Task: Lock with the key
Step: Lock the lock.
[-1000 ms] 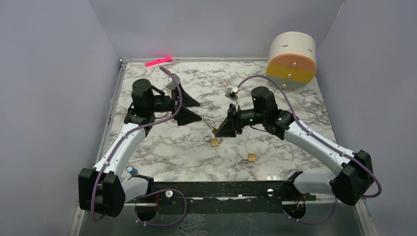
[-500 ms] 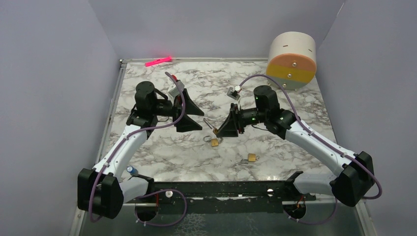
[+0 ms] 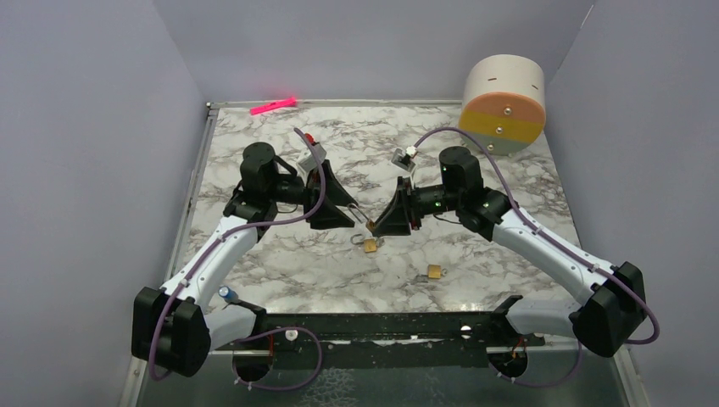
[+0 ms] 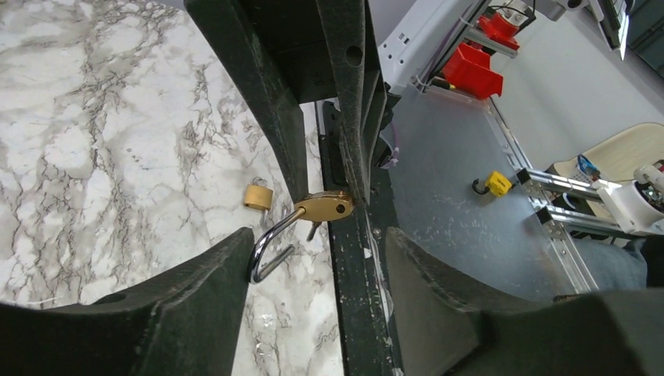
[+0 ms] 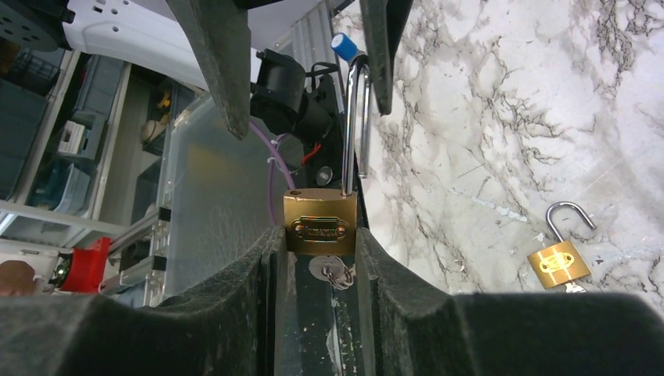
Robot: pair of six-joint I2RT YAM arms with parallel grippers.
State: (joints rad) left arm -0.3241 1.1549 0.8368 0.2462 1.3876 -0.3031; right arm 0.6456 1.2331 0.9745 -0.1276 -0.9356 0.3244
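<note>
My right gripper [image 3: 379,227] is shut on the body of a brass padlock [image 5: 320,223], held above the marble table. Its silver shackle [image 5: 356,117] stands open and points at my left gripper. The small silver key [image 5: 325,266], on a ring, sits in the keyhole between the right fingers. My left gripper [image 3: 346,208] is open, its two fingers either side of the shackle. In the left wrist view the shackle's bend [image 4: 266,251] lies right against the left finger [image 4: 156,313]; the padlock body [image 4: 325,207] is just beyond.
A second brass padlock [image 3: 370,245] with an open shackle lies on the marble table below the grippers, and a third [image 3: 434,272] lies nearer the front right. A cream, orange and yellow drum [image 3: 503,102] stands at the back right. A pink strip [image 3: 273,106] lies at the back edge.
My left arm has moved right toward the held padlock, bringing its open fingers around the shackle. The right gripper has hardly moved and keeps its hold.
</note>
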